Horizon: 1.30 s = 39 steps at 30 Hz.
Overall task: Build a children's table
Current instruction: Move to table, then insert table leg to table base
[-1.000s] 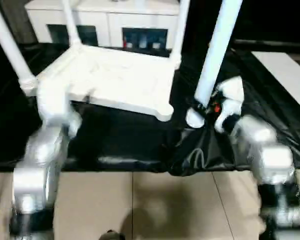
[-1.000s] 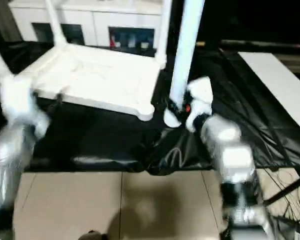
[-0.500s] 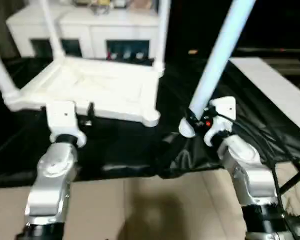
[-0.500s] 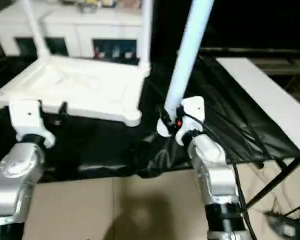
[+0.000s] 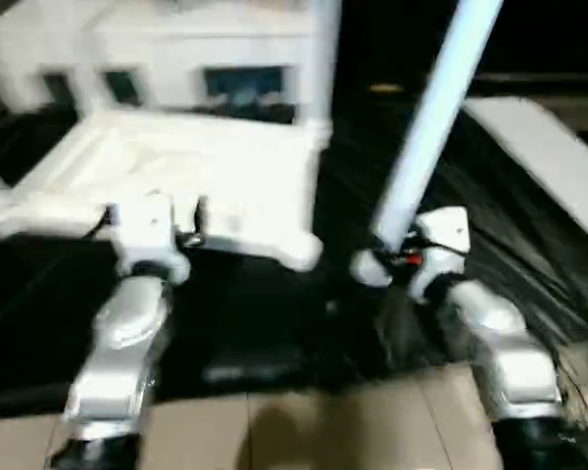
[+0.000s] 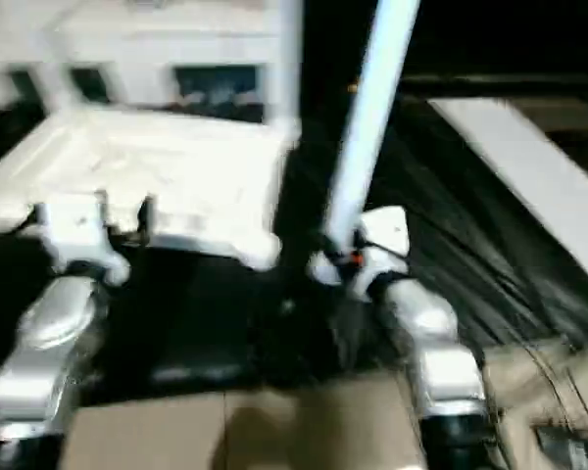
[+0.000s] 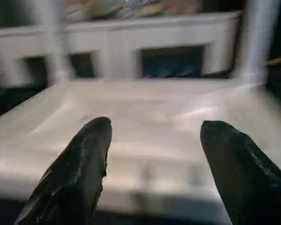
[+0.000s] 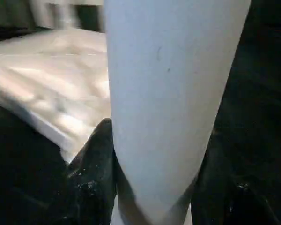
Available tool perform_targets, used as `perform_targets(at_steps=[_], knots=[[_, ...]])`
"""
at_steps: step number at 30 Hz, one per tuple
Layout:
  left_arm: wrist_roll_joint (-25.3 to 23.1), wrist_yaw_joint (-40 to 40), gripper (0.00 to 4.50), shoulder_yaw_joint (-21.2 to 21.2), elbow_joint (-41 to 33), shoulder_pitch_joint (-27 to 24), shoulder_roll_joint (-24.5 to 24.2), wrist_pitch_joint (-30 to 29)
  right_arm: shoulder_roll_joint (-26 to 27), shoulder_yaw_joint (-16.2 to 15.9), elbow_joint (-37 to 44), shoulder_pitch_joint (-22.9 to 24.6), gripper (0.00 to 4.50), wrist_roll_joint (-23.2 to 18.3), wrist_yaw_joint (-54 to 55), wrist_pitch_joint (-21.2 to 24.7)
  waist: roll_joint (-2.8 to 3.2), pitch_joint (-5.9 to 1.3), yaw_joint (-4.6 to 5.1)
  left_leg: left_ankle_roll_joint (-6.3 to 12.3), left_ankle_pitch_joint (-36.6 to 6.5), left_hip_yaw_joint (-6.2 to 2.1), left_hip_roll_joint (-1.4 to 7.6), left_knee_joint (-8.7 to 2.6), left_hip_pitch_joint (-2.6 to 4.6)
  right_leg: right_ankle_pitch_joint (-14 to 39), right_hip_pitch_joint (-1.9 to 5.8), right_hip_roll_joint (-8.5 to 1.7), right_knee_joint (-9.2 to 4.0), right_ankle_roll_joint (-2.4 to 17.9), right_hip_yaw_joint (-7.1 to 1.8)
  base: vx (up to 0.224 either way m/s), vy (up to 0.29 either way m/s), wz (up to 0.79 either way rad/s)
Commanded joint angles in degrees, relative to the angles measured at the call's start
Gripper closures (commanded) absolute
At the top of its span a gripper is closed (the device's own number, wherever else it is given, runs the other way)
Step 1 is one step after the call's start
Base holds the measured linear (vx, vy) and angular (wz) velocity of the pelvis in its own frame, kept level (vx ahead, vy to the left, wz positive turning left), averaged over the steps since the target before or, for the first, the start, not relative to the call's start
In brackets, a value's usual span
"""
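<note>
The white table top (image 5: 186,166) lies upside down on a black sheet, ribbed underside up. One leg (image 5: 323,59) stands in its far right corner socket. My right gripper (image 5: 387,259) is shut on a loose white leg (image 5: 433,127) near its lower end, black fingers (image 8: 96,164) on both sides of the tube. That leg leans up and to the right, its foot just right of the near right corner socket (image 5: 299,253). My left gripper (image 7: 152,140) is open, right at the top's near edge (image 7: 145,173), with nothing between its fingers.
A white cabinet with glass doors (image 5: 176,69) stands behind the table top. The black sheet (image 5: 274,323) covers the work area and hangs crumpled at the front. A white board (image 5: 549,157) lies at the right. Tiled floor (image 5: 304,431) is in front.
The camera has shifted. My left gripper has come up to the top's near edge. My right gripper still holds the loose leg beside the near right corner.
</note>
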<state>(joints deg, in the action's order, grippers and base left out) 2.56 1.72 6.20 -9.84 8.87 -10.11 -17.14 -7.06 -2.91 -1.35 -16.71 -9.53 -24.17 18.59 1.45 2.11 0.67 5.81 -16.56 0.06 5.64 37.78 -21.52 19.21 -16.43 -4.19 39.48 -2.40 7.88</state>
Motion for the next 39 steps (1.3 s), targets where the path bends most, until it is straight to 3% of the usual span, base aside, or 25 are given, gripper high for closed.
perform_targets(at_steps=[1, 2, 3, 4, 5, 6, 7, 9, 10, 11, 12, 13, 14, 15, 16, 17, 19, 20, 21, 22, 23, 25, 27, 32, 39], knots=[[-0.06, 0.15, 1.05, -0.49, -1.52, 0.5, 0.41, -0.05, -0.6, 0.49, -0.11, -0.44, 2.66, 0.06, 0.28, -0.46, 1.98, -4.81, 2.08, 31.83, 40.88, -11.45, 7.52, -4.09, 12.35, 9.82, -8.26, 1.92, 2.96, -1.61, -1.97, 0.076, -0.151, 0.28], [-0.13, 0.13, 1.05, -0.45, -1.64, 0.45, 0.42, -0.09, -0.37, 0.64, -0.1, -0.57, 2.66, -0.17, 0.38, -0.82, 0.82, -4.37, 1.34, 24.98, 41.43, -11.89, 5.53, -4.41, 10.94, 4.9, -9.5, 1.19, 3.61, -3.08, -4.8, 0.076, -0.151, 0.28], [-0.2, 0.11, 1.05, -0.42, -1.71, 0.42, 0.44, -0.11, -0.24, 0.73, -0.08, -0.65, 2.66, -0.3, 0.45, -1.1, -0.83, -3.68, 1.86, 16.31, 34.68, -12.17, 3.42, -6.12, 9.27, -2.84, -8.95, -0.2, 1.43, -1.71, -8.87, -0.092, -0.15, 0.45], [-0.26, 0.0, 1.05, -0.49, -1.8, 0.32, 0.57, -0.1, -0.07, 1.17, 0.07, -0.72, 2.66, -1.14, 0.45, -0.53, -3.52, -2.54, 0.49, 4.81, 14.06, -3.98, -1.75, -5.14, 8.52, -9.5, -6.36, -1.33, -6.8, 0.65, -11.74, -0.153, -0.133, 0.62], [-0.3, -0.04, 1.05, -0.61, -1.84, 0.23, 0.67, -0.07, -0.13, 1.29, 0.07, -0.74, 2.66, -1.28, 0.35, -0.42, -5.41, -1.37, -0.42, 4.78, 4.31, -0.57, -5.29, -3.26, 4.1, -4.92, -1.79, -3.1, -10.01, 0.37, -14.67, -0.153, -0.133, 0.62], [-0.32, -0.21, 1.05, -0.95, -1.94, -0.01, 0.9, 0.05, -0.32, 1.52, 0.07, -0.78, 2.66, -1.53, 0.05, -0.15, -5.56, -3.22, -2.7, 2.83, -2.79, 2.26, -3.95, 3.26, 0.52, 4.69, 4.15, -6.58, -10.43, 1.11, -18.29, 0.034, -0.094, 0.36], [-0.2, -0.46, 1.05, -1.15, -1.94, -0.08, 0.96, 0.13, -0.43, 1.61, 0.08, -0.73, 2.66, -1.57, -0.08, -0.08, -4.96, -3.2, -3.23, 1.45, -0.88, 2.41, -3.16, 3.91, -1.39, 1.76, 5.86, -6.72, -9.12, 1.92, -18.24, 0.133, -0.061, 0.06], [0.29, -1.63, 1.05, -1.94, -1.42, 0.02, 1.0, 0.31, -0.97, 2.08, 0.43, -0.38, 2.66, -1.63, -0.28, -0.09, -3.65, -1.86, -3.84, -2.79, 3.63, 3.05, -1.16, 4.03, -2.2, -4.06, 5.53, -6.79, -10.25, 8.56, -16.34, 0.113, -0.043, 0.05], [0.29, -1.66, 1.05, -1.96, -1.4, 0.02, 0.99, 0.32, -0.98, 2.09, 0.44, -0.37, 2.66, -1.63, -0.27, -0.09, -2.5, -1.96, -4.4, -3.8, 6.28, 2.84, 0.7, 1.92, -2.6, -0.5, 5.6, -5.81, -11.1, 14.1, -14.52, 0.098, 0.029, 0.07], [0.78, -2.71, 1.05, -2.27, -1.05, 0.21, 0.98, 0.5, -1.22, 2.16, 0.61, -0.3, 2.66, -1.66, -0.11, -0.06, -0.8, -1.8, -4.67, -3.74, 6.8, 2.56, 2.19, 0.08, -2.16, 2.24, 5.1, -5.81, -11.5, 15.32, -13.37, 0.098, 0.029, 0.07], [1.21, -3.5, 1.05, -2.41, -0.83, 0.33, 0.93, 0.62, -1.33, 2.13, 0.74, -0.25, 2.66, -1.65, 0.05, -0.04, 1.66, -2.08, -4.12, -3.93, 7.05, 2.4, 4.71, -4.45, -0.51, 6.35, 4.84, -2.82, -10.92, 14.16, -9.19, 0.112, 0.095, 0.04], [1.66, -5.27, 1.05, -3.22, -0.26, 0.63, 0.61, 1.38, -1.69, 2.34, 1.03, -0.13, 2.66, -1.83, -0.01, 0.03, 3.43, -2.37, -3.49, -3.73, 1.16, 0.1, 6.83, -7.44, 2.32, 6.7, 2.76, 0.66, -8.12, 10.92, -6.64, 0.121, 0.166, -0.09], [1.99, -6.52, 1.05, -3.72, 0.1, 0.78, 0.31, 1.95, -1.87, 2.42, 1.28, -0.02, 2.66, -1.93, -0.02, 0.08, 3.19, -3.67, -0.4, -0.96, -20.59, -5.08, 10.21, -9.19, 8.45, 5.56, -3.83, 2.12, 1.5, 5.62, -4.49, 0.121, 0.166, -0.09], [1.99, -6.52, 1.05, -3.72, 0.1, 0.78, 0.31, 1.95, -1.87, 2.42, 1.28, -0.02, 2.66, -1.93, -0.02, 0.08, 3.19, -3.67, -0.4, -0.96, -20.59, -5.08, 10.21, -9.19, 8.45, 5.56, -3.83, 2.12, 1.5, 5.62, -4.49, 0.119, 0.152, 0.02], [6.35, -12.92, 1.05, -4.75, 1.44, 1.3, 0.29, 1.94, -2.67, 3.2, 1.84, 0.16, 2.66, -2.35, -0.58, 0.21, 3.51, -3.51, -0.41, 4.95, -10.2, -4.06, 8.05, -7.24, 8.61, -0.77, -6.96, 1.57, 2.45, 0.64, -4.45, 0.101, 0.11, 0.1], [8.13, -15.78, 1.05, -5.27, 2.01, 1.51, 0.05, 1.72, -2.96, 3.53, 1.98, 0.17, 2.66, -2.43, -0.76, 0.24, 2.86, -3.44, -1.02, 7.58, 7.18, -2.46, 7.2, -6.34, 7.27, -5.76, -7.76, 1.01, 1.94, -1.43, -4.75, 0.101, 0.11, 0.1], [9.31, -22.65, 1.05, -7.34, 4.21, 2.4, -2.02, 3.8, -3.64, 4.27, 2.06, -0.14, 2.66, -2.72, -1.05, 0.24, 1.92, -3.59, -1.75, 8.86, 25.39, -0.37, 6.26, -4.8, 5.42, -13.79, -7.97, -0.34, -0.63, -2.07, -6.04, 0.067, 0.044, 0.02], [9.23, -24.97, 1.05, -8.24, 5.33, 2.98, -2.87, 4.34, -3.93, 4.55, 2.0, -0.32, 2.66, -2.84, -1.15, 0.25, -0.3, -3.67, -2.5, 6.13, 28.36, 2.05, 3.46, -2.48, 2.94, -23.67, -6.46, -3.78, -5.66, -0.33, -8.97, 0.059, 0.016, 0.02], [8.99, -26.22, 1.05, -8.66, 6.36, 3.53, -3.31, 4.77, -4.17, 4.64, 1.92, -0.48, 2.66, -2.81, -1.2, 0.2, -1.86, -3.99, -2.73, 4.15, 22.52, 3.35, 1.83, -2.03, 1.4, -25.88, -4.7, -4.91, -6.43, -0.93, -10.32, 0.061, -0.043, 0.08], [8.08, -26.61, 1.05, -8.92, 8.12, 4.66, -3.63, 5.67, -4.56, 4.71, 1.87, -0.71, 2.66, -2.77, -1.34, 0.15, -1.85, -4.21, -3.51, 1.94, 15.72, 3.67, 1.45, -0.7, -0.87, -36.5, -2.53, -8.42, -5.54, 4.14, -12.72, 0.039, -0.064, 0.07], [9.04, -27.52, 1.05, -8.19, 10.15, 6.3, -3.17, 5.41, -5.06, 4.88, 1.99, -1.04, 2.66, -2.68, -1.52, 0.17, -0.74, -4.19, -3.52, -1.95, 9.74, 3.57, 2.92, -2.92, -0.72, -34.2, -2.16, -6.19, -5.33, 9.81, -10.19, 0.039, -0.064, 0.07], [9.59, -28.72, 0.75, -8.06, 11.27, 7.2, -3.41, 5.23, -5.22, 5.03, 2.03, -1.24, 2.66, -2.81, -1.57, 0.41, 0.36, -3.86, -2.68, -2.86, 7.65, 3.3, 4.26, -4.02, -0.14, -26.42, -2.5, -4.74, -5.16, 14.77, -8.94, 0.0, 0.0, 0.0], [12.11, -36.15, 0.7, -9.66, 12.54, 8.35, -5.11, 3.04, -5.99, 4.63, 1.85, -1.53, 2.66, -2.86, -2.2, 0.43, 0.39, -3.04, -1.89, -2.67, -1.22, 3.44, 5.68, -5.19, 0.64, -11.62, -3.18, -4.2, -5.98, 18.91, -8.52, 0.0, 0.0, 0.0], [6.58, -48.49, 0.29, -18.22, 21.11, 14.32, -11.35, 5.89, -8.55, 3.38, 1.05, -2.37, 2.66, -3.62, -6.6, 1.05, 0.16, -2.03, -2.09, -7.22, -17.37, 5.87, 5.99, -6.15, 2.02, 13.54, -5.0, -4.46, -8.72, 13.82, -9.43, -0.066, -0.023, 0.07], [-3.75, -56.28, 0.08, -26.19, 39.02, 26.39, -13.44, 12.71, -12.92, 1.71, -1.08, -3.62, 2.66, -3.96, -13.96, 1.16, -0.47, -2.08, -2.17, -8.15, -14.08, 5.9, 6.39, -6.78, 1.13, 14.81, -4.37, -4.94, -8.96, 11.87, -9.81, -0.026, -0.009, 0.02]])
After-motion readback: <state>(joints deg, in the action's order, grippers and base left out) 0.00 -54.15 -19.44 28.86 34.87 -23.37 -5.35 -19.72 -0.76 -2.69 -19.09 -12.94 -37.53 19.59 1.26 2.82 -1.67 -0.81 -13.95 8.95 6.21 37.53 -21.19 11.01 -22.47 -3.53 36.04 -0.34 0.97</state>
